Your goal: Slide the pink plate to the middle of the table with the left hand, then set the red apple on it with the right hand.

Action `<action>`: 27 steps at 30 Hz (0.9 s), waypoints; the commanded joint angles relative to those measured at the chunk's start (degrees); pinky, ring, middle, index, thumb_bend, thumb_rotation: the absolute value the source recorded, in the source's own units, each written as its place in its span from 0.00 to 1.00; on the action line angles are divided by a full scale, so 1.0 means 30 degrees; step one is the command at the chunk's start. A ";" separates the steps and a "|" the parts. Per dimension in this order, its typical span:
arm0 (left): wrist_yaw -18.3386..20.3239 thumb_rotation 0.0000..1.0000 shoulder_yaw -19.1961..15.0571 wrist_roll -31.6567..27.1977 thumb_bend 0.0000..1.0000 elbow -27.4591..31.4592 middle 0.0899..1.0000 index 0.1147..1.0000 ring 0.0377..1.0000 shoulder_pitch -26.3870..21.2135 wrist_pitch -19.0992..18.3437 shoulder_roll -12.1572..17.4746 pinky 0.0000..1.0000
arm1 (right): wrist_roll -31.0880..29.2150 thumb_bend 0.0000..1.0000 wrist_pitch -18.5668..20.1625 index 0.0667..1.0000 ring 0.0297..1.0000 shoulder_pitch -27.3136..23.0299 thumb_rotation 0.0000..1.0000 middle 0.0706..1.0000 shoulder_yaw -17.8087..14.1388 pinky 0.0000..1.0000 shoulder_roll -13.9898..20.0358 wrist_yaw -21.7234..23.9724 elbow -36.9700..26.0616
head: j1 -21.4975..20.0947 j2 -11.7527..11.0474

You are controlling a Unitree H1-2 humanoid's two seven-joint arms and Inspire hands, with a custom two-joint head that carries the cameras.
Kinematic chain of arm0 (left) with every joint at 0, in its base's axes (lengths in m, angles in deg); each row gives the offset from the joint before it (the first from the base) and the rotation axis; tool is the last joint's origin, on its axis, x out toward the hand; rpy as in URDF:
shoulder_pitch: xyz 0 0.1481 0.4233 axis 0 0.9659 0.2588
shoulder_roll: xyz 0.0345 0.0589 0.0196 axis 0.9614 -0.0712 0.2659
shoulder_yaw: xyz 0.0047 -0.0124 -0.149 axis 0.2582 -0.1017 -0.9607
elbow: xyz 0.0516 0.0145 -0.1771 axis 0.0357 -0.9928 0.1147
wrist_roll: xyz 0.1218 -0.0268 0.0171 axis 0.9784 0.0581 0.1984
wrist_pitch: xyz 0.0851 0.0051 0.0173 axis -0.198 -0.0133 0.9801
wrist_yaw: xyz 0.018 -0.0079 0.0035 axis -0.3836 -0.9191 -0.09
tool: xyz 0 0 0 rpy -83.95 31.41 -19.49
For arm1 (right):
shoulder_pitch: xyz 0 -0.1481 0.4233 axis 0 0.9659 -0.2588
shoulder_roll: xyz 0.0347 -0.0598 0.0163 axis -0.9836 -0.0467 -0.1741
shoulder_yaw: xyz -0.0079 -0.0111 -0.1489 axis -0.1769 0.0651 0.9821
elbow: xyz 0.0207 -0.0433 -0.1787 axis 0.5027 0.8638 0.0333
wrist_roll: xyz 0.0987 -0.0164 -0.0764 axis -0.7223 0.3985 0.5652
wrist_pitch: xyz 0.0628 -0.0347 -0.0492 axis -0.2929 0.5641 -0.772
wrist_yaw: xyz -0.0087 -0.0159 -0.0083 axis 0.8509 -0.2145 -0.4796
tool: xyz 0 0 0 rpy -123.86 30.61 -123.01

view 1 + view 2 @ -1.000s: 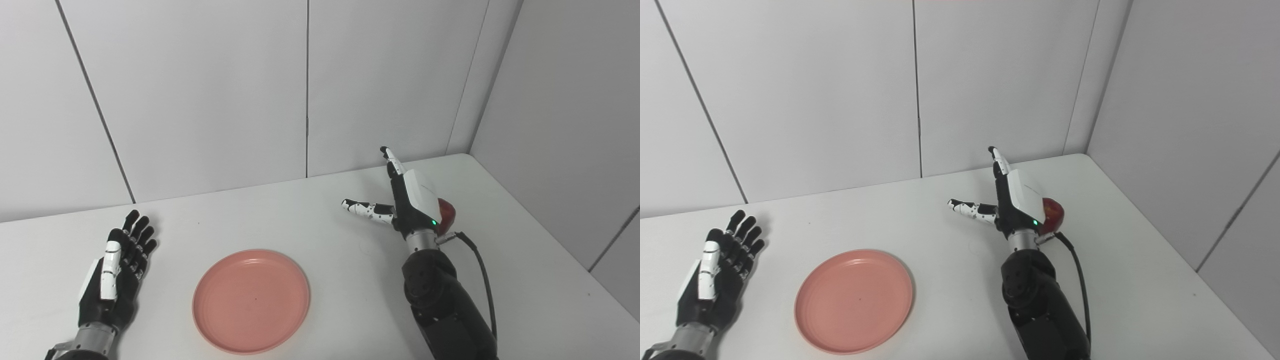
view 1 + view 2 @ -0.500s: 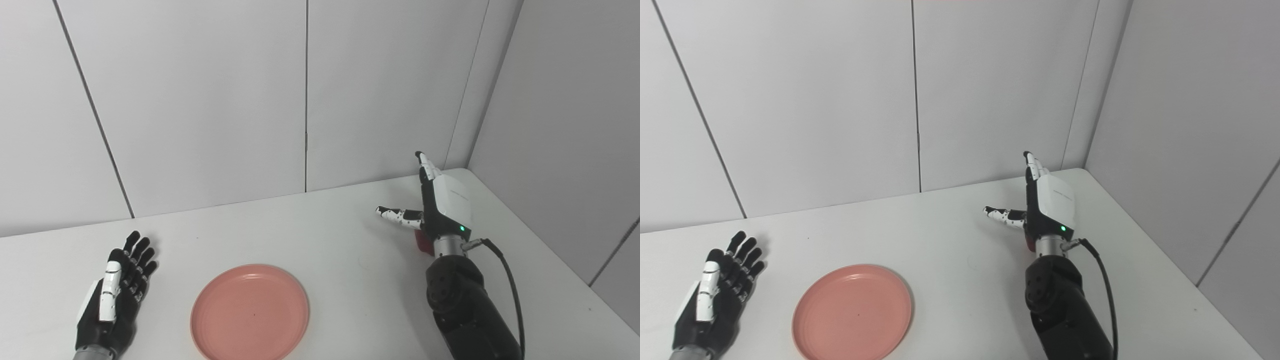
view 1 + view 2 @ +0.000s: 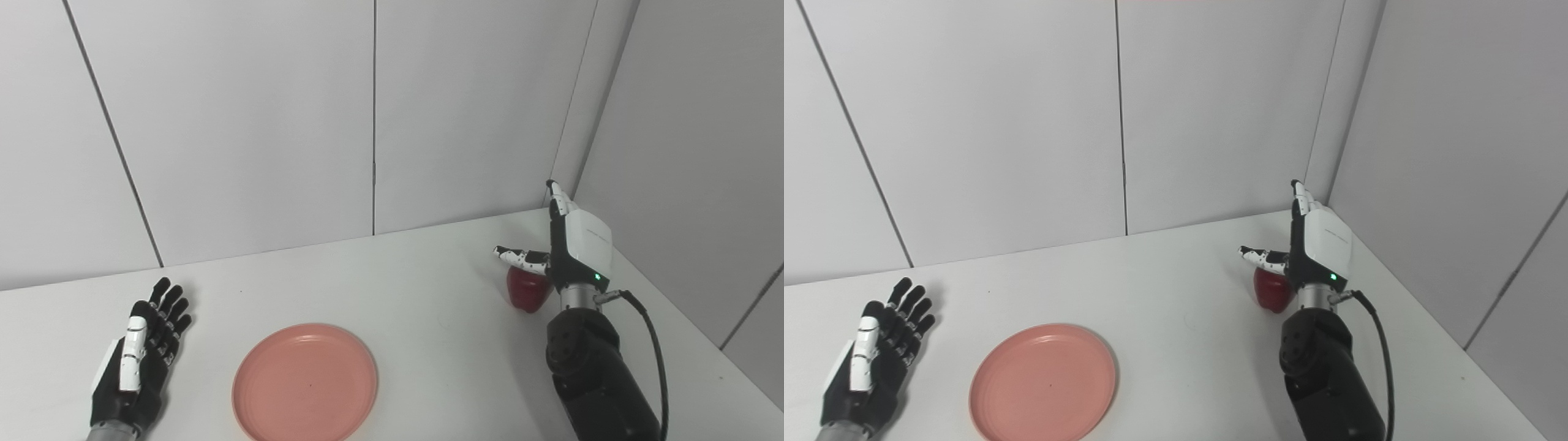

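Observation:
The pink plate (image 3: 305,381) lies flat near the table's front edge, a little left of centre. At the right, close to the wall corner, the red apple (image 3: 528,290) stands on the table. My right hand (image 3: 572,248) is open and upright beside it, fingers pointing up, thumb stretched out over the apple's top; the palm side faces the apple. Whether the thumb touches the apple I cannot tell. My left hand (image 3: 139,355) rests open at the front left, fingers spread, well apart from the plate.
White wall panels close the back, and a side wall (image 3: 692,159) stands right next to my right hand. A black cable (image 3: 650,334) loops from the right wrist. White tabletop (image 3: 429,306) lies between plate and apple.
My right hand has swung from left of the apple to its right, toward the corner, so the apple now shows on its left. The view tilted slightly. Left hand and plate kept their places.

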 commanded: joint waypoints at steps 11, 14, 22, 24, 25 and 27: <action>-0.0209 1.00 -0.0011 -0.0011 0.58 0.0646 1.00 1.00 1.00 -0.0456 -0.0016 0.0086 1.00 | 0.4191 0.98 0.0454 0.89 0.88 -0.1116 0.29 0.90 -0.3429 0.80 -0.1464 0.6992 -0.1336 | 0.0031 0.0064; -0.0122 1.00 -0.0020 -0.0074 0.58 0.0583 1.00 1.00 1.00 -0.0452 0.0100 0.0089 1.00 | 0.5293 0.99 0.0454 0.89 0.87 -0.1367 0.30 0.89 -0.3952 0.79 -0.1782 0.8681 -0.1451 | 0.0041 0.0072; 0.0036 1.00 -0.0038 -0.0184 0.57 0.0358 1.00 1.00 1.00 -0.0470 0.0329 0.0093 1.00 | 0.6738 1.00 0.0452 0.87 0.82 -0.1758 0.32 0.87 -0.4607 0.70 -0.2332 1.1184 -0.1529 | 0.0041 0.0072; 0.0018 1.00 -0.0028 -0.0156 0.59 0.0381 1.00 1.00 1.00 -0.0456 0.0265 0.0106 1.00 | 0.6730 1.00 0.0451 0.87 0.81 -0.1769 0.32 0.87 -0.4644 0.67 -0.2374 1.1574 -0.1537 | 0.0022 0.0141; -0.0021 1.00 -0.0028 -0.0125 0.58 0.0391 1.00 1.00 1.00 -0.0447 0.0249 0.0105 1.00 | 0.6710 0.99 0.0450 0.86 0.80 -0.1760 0.32 0.86 -0.4634 0.66 -0.2388 1.1717 -0.1534 | 0.0025 0.0144; -0.0106 1.00 -0.0036 -0.0093 0.58 0.0455 1.00 1.00 1.00 -0.0429 0.0174 0.0085 1.00 | 0.6789 0.99 0.0450 0.85 0.80 -0.1773 0.31 0.86 -0.4648 0.65 -0.2444 1.2091 -0.1503 | 0.0025 0.0144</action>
